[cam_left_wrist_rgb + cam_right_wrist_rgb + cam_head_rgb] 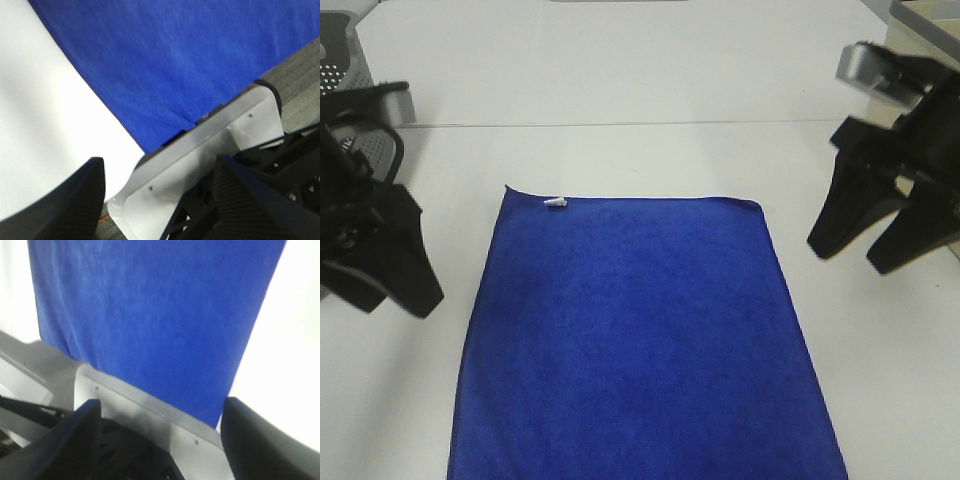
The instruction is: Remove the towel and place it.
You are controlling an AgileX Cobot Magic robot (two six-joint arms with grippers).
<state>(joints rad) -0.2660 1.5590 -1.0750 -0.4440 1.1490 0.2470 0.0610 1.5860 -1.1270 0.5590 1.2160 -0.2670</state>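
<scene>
Left claw [390, 300], right claw [848, 258]: agape, empty

No writing, number or brand can be read in any view right now. The one label in sight is the small white tag [555, 203] on the far edge of the blue towel [640, 340], left of centre in the high view, and it is too small and blurred to show any print. Both wrist views are soft and show no lettering.
</scene>
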